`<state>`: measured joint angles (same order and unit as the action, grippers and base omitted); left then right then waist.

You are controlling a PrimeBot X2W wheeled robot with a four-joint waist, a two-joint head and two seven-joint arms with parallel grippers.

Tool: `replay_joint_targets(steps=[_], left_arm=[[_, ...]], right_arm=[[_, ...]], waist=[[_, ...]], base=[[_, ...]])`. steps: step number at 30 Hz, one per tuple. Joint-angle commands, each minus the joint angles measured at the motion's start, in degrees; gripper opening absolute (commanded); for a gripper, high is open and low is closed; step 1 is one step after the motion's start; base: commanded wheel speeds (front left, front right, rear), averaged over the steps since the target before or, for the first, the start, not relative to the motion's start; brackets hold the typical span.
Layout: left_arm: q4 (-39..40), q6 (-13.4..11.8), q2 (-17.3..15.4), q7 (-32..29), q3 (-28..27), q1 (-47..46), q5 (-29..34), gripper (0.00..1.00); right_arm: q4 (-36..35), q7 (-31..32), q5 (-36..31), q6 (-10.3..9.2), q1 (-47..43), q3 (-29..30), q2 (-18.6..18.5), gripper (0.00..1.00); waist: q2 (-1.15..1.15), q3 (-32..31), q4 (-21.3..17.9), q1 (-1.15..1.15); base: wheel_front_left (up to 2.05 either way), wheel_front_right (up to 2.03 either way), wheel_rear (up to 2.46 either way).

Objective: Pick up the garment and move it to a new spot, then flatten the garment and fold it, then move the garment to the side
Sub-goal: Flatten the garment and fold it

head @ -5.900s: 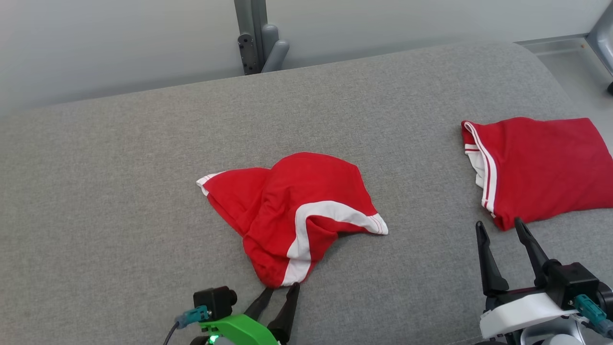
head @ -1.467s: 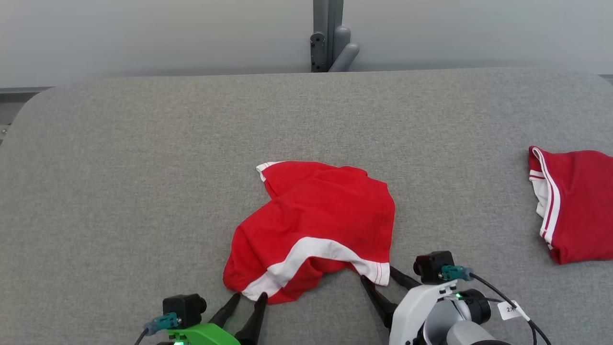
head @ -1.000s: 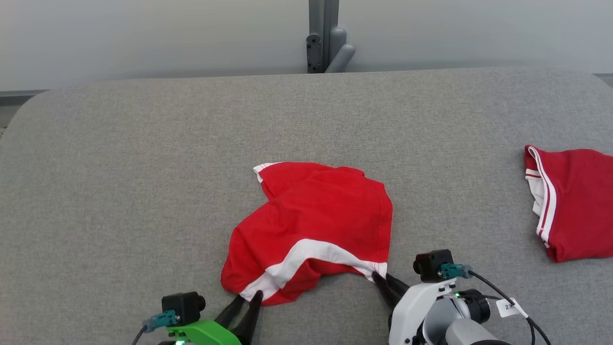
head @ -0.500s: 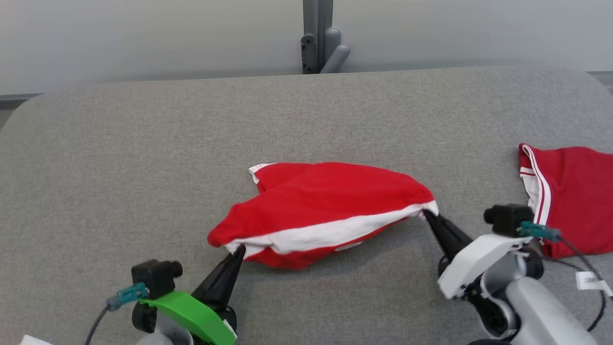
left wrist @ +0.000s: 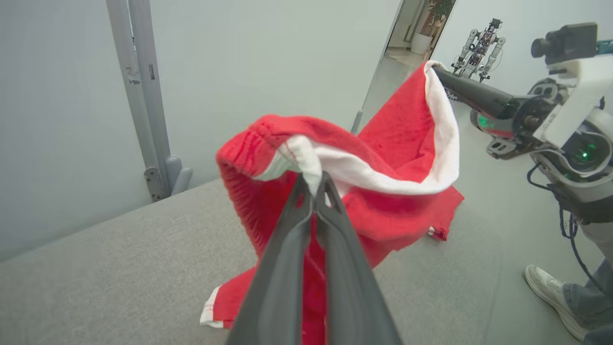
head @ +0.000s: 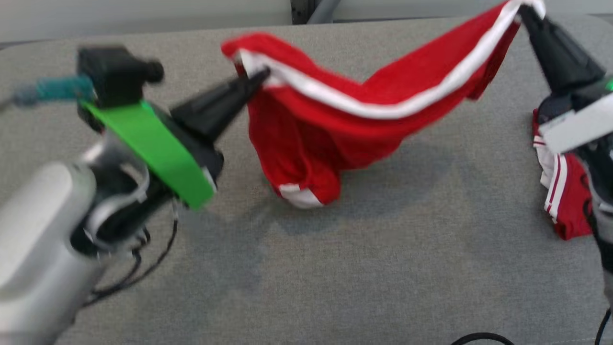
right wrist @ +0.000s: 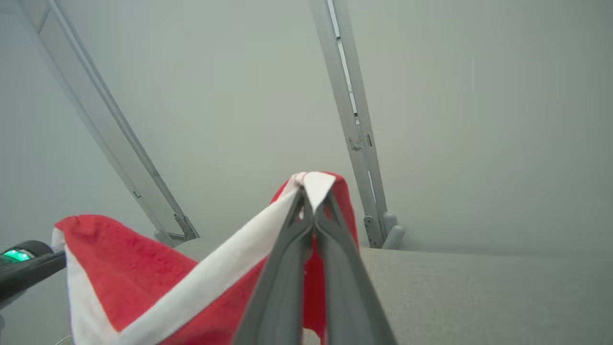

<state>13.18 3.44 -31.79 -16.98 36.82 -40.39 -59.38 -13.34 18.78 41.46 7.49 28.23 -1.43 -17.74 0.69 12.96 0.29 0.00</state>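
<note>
At the left, you had the left pincer (head: 261,77) clamped on one end of the white band of the red garment (head: 330,134), fingers pressed together on the cloth. The garment hung raised between both arms, its band sagging mid-span and its lowest fold drooping toward the grey surface (head: 383,268). At the right, your right pincer (head: 524,12) was clamped on the band's other end, and a second red garment (head: 567,211) lay on the surface by that arm.

The garment (head: 335,129) is bright red with a broad white band along its top edge. At the right edge of the frame a second garment (head: 567,218) shows red with thin white stripes; the cloth surface (head: 335,268) beneath is grey.
</note>
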Motion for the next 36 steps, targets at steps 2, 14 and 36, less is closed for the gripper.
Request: replay_joint_targets(steps=[2,14,36], left_arm=[[-4.81,-1.79,2.06,-2.15,-2.50,-9.69,0.00,0.00],[-40.58,-4.23,11.31,14.56,-1.58,-47.91,23.90,0.00],[-43.38,-0.25,11.73,32.01,1.28,0.14,24.30,0.00]], right_arm=[[2.32,1.25,-3.87,-0.01,9.58,1.22,-0.22,0.00],[33.48,-13.49,-19.00,-0.01,53.24,3.10,9.54,0.00],[31.03,-32.96,4.50,-0.09,1.91,-19.34,-9.68,0.00]], waist=[[-0.69,11.70,-0.45,0.00],[-0.69,24.62,-3.33,0.00],[-0.69,10.51,-2.62,0.00]], base=[[0.00,0.00,0.00],[0.00,0.00,0.00],[0.00,0.00,0.00]])
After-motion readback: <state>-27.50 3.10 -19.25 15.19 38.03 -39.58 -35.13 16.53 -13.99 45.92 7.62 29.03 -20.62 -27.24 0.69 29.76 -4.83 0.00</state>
